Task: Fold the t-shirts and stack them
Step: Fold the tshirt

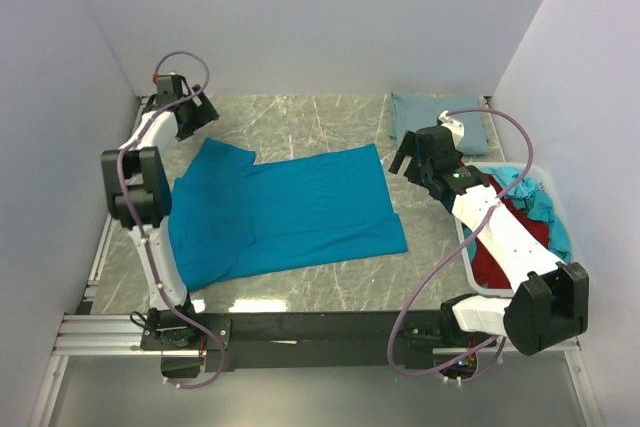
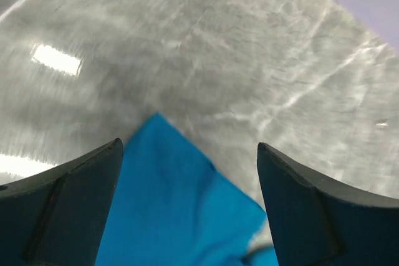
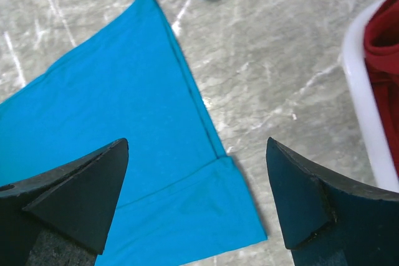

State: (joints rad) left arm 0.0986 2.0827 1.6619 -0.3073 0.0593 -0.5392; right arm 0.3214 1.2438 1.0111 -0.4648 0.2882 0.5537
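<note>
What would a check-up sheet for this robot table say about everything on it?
Surface: grey marbled table, some light glare.
Job's things: teal-blue shirt lying flat mid-table; grey-blue shirt folded far right; dark red shirt and light turquoise shirt in the white bin.
Clutter: nothing seen.
Grippers: left gripper open over the teal-blue shirt's corner; right gripper open over its edge; both empty.
Cables: purple cables loop along both arms.
Surroundings: plain pale walls.

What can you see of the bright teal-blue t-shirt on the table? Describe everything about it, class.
The teal-blue t-shirt looks like soft cotton, plain and unprinted. It lies spread nearly flat on the grey marbled table, a sleeve toward the far left, the stitched hem toward the right. The open left gripper and right gripper hang by its corners, neither gripping it.
</note>
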